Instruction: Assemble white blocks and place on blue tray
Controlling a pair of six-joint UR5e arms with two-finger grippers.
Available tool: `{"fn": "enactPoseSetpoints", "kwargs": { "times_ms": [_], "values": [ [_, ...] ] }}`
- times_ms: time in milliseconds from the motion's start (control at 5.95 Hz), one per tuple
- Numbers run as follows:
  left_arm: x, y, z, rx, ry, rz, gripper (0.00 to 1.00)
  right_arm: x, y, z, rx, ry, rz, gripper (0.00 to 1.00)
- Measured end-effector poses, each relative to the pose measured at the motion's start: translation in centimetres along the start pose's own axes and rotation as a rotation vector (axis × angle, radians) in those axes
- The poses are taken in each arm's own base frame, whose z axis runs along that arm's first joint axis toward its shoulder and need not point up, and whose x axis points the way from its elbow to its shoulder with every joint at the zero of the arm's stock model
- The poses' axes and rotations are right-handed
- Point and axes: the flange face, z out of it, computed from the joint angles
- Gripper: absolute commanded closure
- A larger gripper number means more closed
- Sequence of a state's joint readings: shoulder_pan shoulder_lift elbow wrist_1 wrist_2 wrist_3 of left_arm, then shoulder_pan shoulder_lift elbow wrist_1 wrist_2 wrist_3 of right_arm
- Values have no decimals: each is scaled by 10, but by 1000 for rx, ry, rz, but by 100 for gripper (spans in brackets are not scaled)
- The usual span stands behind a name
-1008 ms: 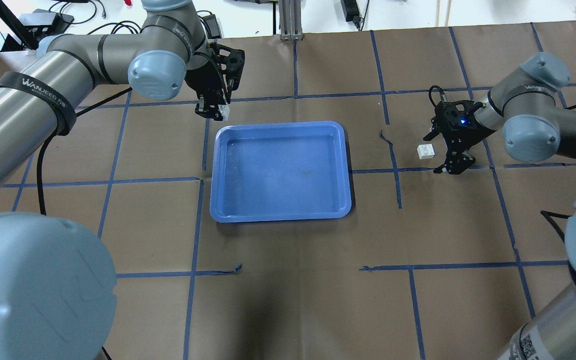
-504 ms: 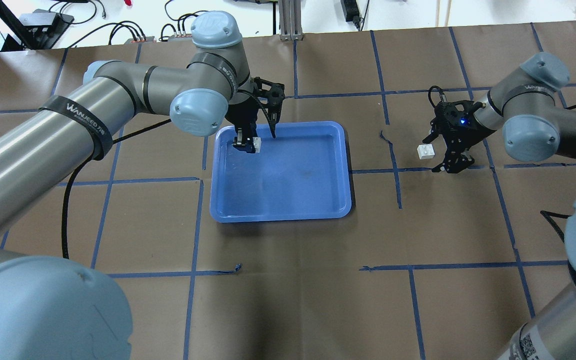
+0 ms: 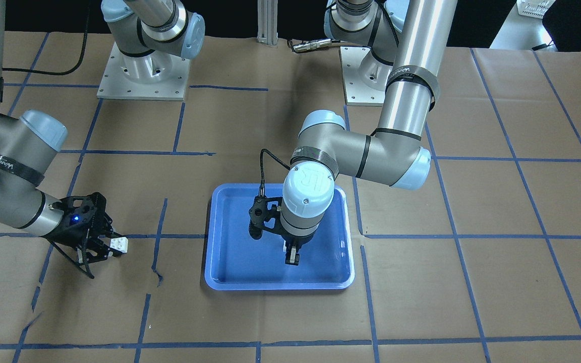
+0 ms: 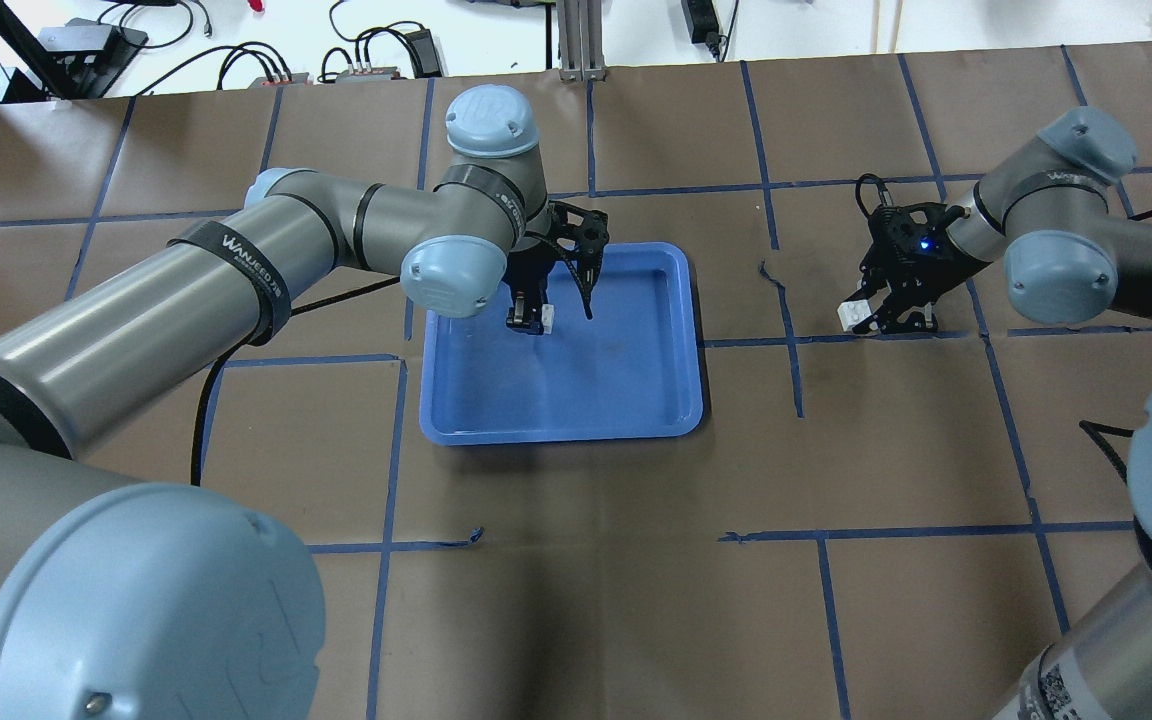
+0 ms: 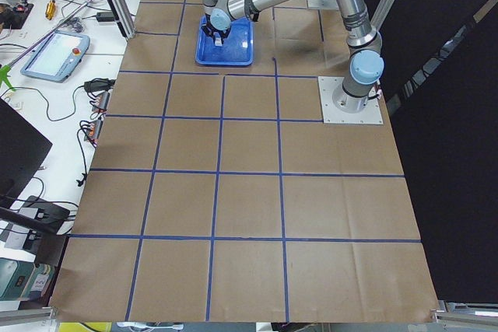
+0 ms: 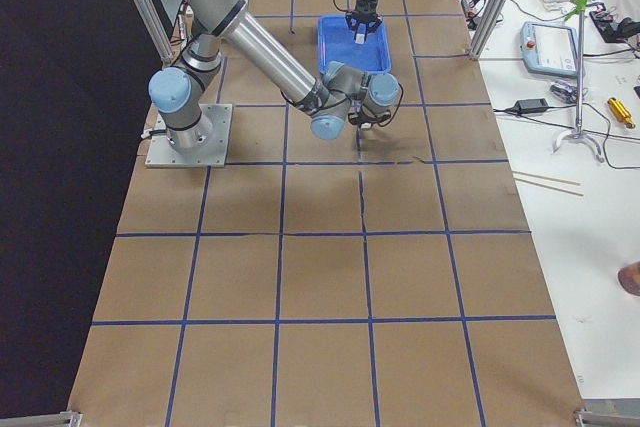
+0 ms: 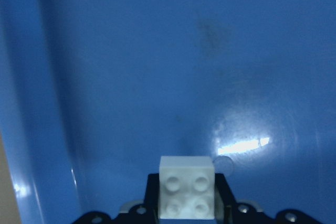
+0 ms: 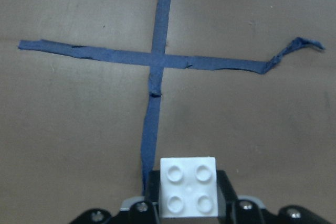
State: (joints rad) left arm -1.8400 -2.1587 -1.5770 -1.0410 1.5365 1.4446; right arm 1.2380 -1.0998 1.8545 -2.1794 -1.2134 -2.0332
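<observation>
Above the blue tray [image 4: 561, 405], the left gripper [image 4: 534, 322] pinches one white block [image 7: 187, 194]. Well apart, the right gripper [image 4: 864, 320] clasps the other block [image 8: 188, 186].

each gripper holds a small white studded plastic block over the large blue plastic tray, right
No: the left gripper holds its white block over the blue tray, but the right wrist view shows the right gripper holding its white block over brown paper.
</observation>
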Motion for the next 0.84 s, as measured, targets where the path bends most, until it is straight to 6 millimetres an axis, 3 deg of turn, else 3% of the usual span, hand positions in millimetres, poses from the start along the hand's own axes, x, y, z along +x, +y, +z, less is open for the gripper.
{"fn": "enactPoseSetpoints", "kwargs": {
  "times_ms": [168, 504, 840],
  "values": [
    [3, -1, 5, -2, 13, 0, 30, 1, -1, -2, -3, 7, -3, 76],
    [15, -3, 15, -6, 36, -72, 15, 10, -5, -20, -19, 41, 2, 77],
    [20, -4, -5, 1, 18, -184, 15, 16, -26, -64, -28, 91, 23, 78]
  ]
}}
